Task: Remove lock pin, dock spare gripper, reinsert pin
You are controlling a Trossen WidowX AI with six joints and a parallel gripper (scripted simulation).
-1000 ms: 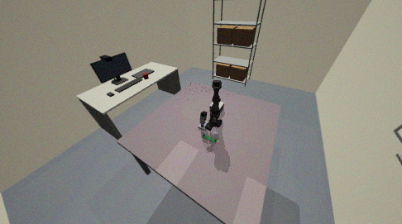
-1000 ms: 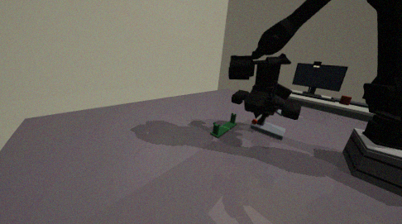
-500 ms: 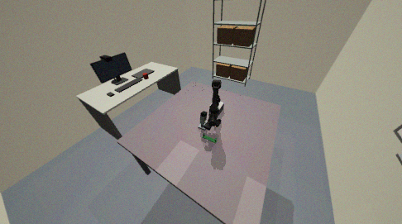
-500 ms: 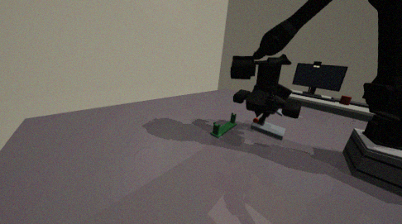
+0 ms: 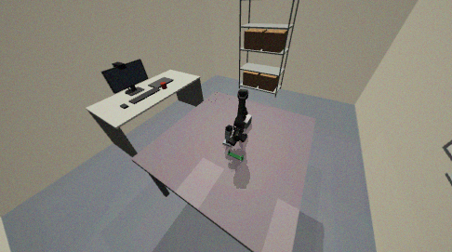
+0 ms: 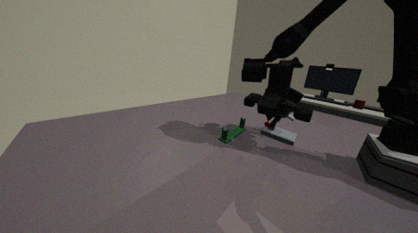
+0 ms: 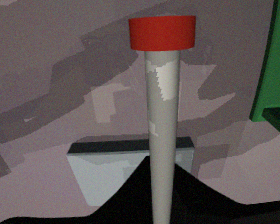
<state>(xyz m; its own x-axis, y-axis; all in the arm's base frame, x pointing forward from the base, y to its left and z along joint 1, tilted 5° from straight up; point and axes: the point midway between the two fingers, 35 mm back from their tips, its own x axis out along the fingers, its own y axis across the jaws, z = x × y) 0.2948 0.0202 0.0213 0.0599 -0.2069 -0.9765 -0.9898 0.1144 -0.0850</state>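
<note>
My gripper point(image 6: 273, 122) point(image 7: 155, 161) is shut on the lock pin and points down. The lock pin has a red head point(image 6: 267, 124) point(image 7: 162, 34) and a pale grey shaft point(image 7: 162, 110); its far end is hidden between the dark fingers. The pale grey base plate point(image 5: 226, 144) point(image 6: 281, 136) point(image 7: 98, 175), which looks like the mount's, lies below and beside the fingers. A small pale part point(image 6: 291, 117) shows above it, half hidden by the gripper. The socket cannot be made out, and I cannot identify the spare gripper.
A green cradle point(image 5: 235, 155) point(image 6: 234, 134) point(image 7: 278, 65) with two upright posts stands on the table near the plate. A desk point(image 5: 107, 109) with a monitor point(image 5: 126, 76) point(image 6: 333, 80) and a shelf rack point(image 5: 240, 39) with brown boxes stand farther off.
</note>
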